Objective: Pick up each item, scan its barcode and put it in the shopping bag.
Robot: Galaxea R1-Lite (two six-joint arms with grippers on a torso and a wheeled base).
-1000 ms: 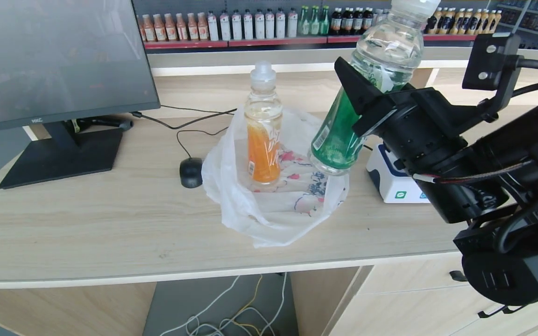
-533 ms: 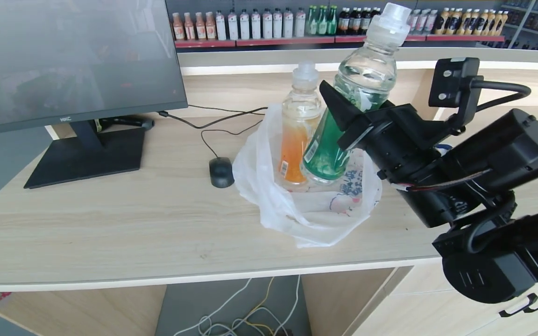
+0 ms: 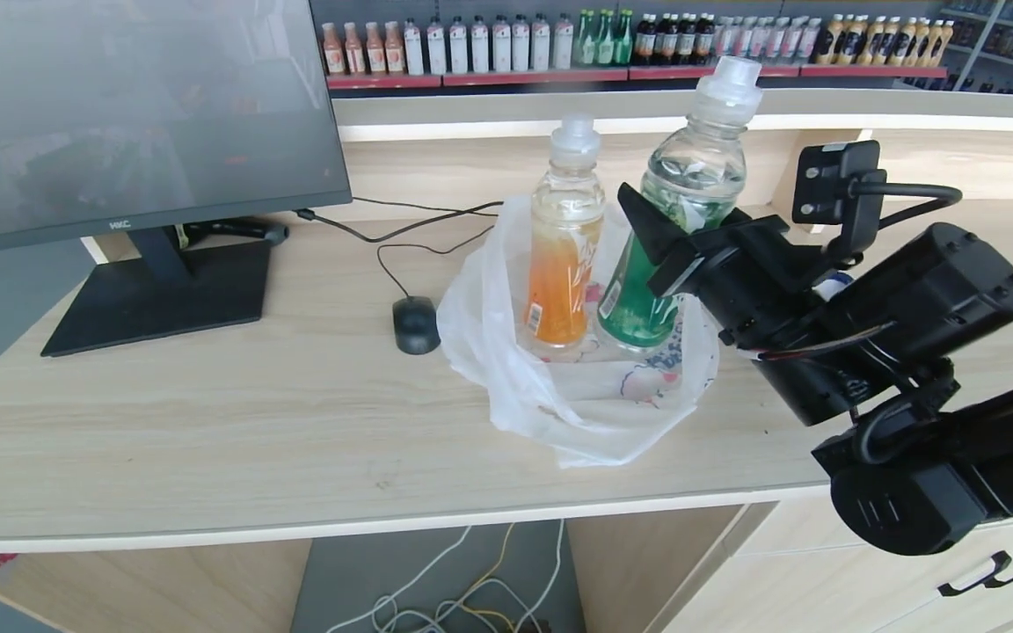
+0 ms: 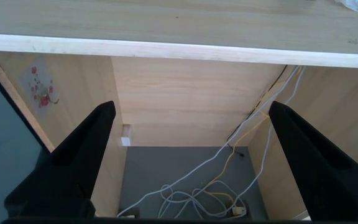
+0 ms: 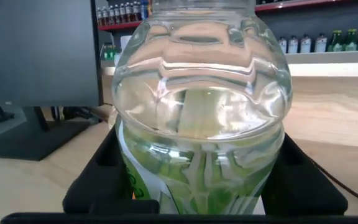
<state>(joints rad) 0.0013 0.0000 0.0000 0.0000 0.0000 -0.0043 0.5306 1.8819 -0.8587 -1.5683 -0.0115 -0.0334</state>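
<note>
A clear bottle with a green label (image 3: 674, 237) stands slightly tilted inside the white shopping bag (image 3: 506, 369), its base low in the bag. My right gripper (image 3: 691, 251) is shut on the green bottle's (image 5: 201, 124) middle. Beside it in the bag stands an orange drink bottle (image 3: 564, 242), upright and touching or nearly touching the green one. My left gripper (image 4: 191, 162) is held open higher than the counter's edge (image 4: 166, 50), nothing between its fingers.
A monitor (image 3: 137, 114) on a black stand sits at the counter's left. A black mouse (image 3: 416, 323) with its cable lies just left of the bag. A white scanner box (image 3: 832, 283) is mostly hidden behind my right arm. Shelves of bottles (image 3: 647, 40) line the back.
The camera shifted at first. My right gripper carried the green bottle leftward and down, from above the bag's edge into the bag beside the orange bottle.
</note>
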